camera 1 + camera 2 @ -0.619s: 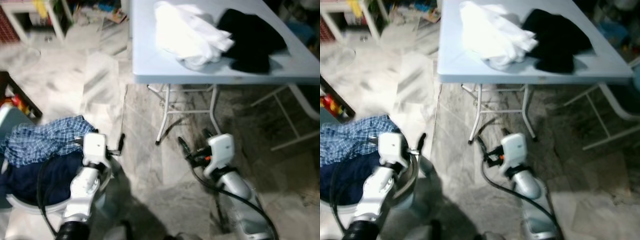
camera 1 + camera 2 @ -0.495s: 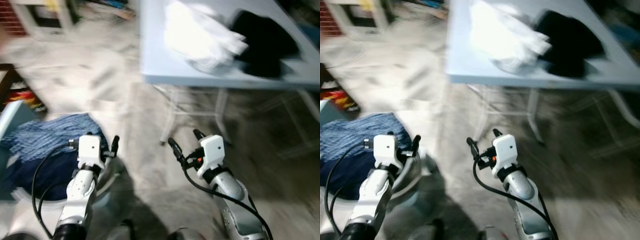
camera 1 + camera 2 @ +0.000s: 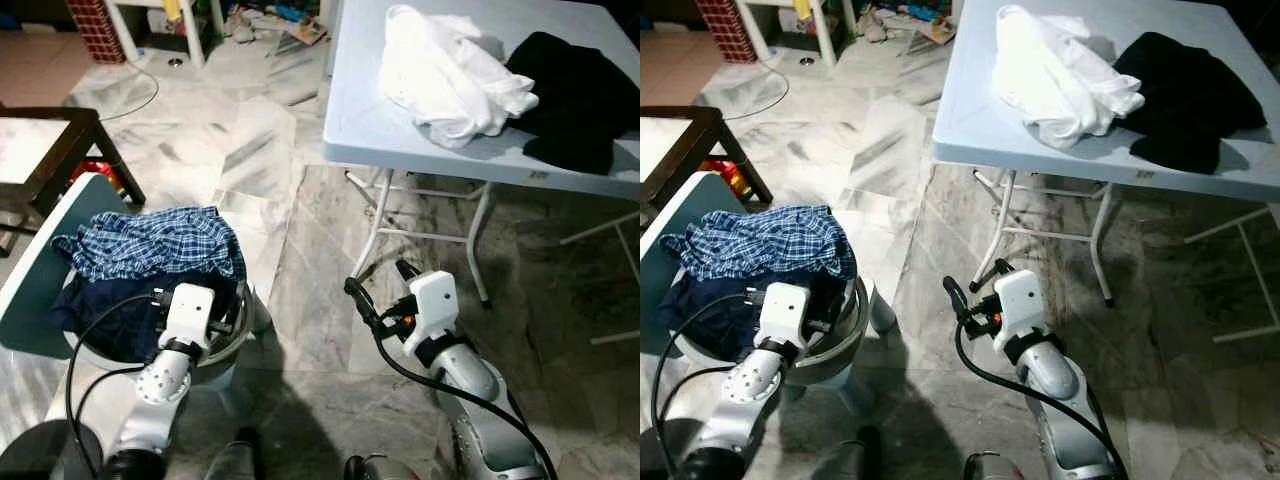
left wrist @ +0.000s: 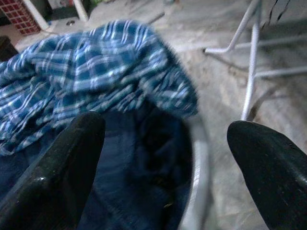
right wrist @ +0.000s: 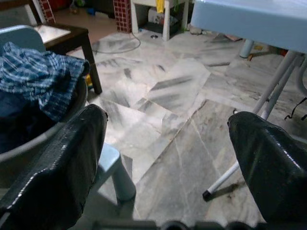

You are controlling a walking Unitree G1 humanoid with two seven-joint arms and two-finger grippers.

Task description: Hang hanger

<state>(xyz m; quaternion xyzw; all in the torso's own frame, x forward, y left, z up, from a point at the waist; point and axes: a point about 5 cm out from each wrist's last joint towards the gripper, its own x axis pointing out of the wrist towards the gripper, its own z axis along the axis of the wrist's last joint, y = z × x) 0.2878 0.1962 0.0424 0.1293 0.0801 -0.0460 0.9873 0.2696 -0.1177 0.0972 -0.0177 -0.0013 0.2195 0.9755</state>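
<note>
Down by the left gripper (image 4: 158,158) there's a round basket (image 3: 232,338) on a light-blue plastic chair, stuffed with a blue plaid shirt (image 3: 150,242) on top of some dark navy stuff (image 3: 105,320). That gripper hangs just over the basket's rim on the side nearest the robot, fingers spread wide, nothing in them. From its wrist cam you're looking straight at the plaid shirt and the dark cloth under it.

The right gripper (image 3: 375,290) is out over bare floor between the basket and the table (image 3: 350,110), also wide open and empty. It points roughly toward the table legs (image 3: 372,228).

On the table, a crumpled white shirt (image 3: 445,70) sits near the front edge, with a black garment (image 3: 575,90) touching it on the right side.

So, the hanger: I honestly can't spot one anywhere. Not on the table, not on the floor, not poking out of the basket as far as I can tell. No rail or hook to hang it on either.

My guess is the robot's at the very start, getting into position and hunting for the thing. Next move probably calls for finding the hanger first, maybe buried in the basket or out past the edge of view, before either gripper commits to closing on anything. Grabbing cloth by mistake seems like the easy way to botch it.
</note>
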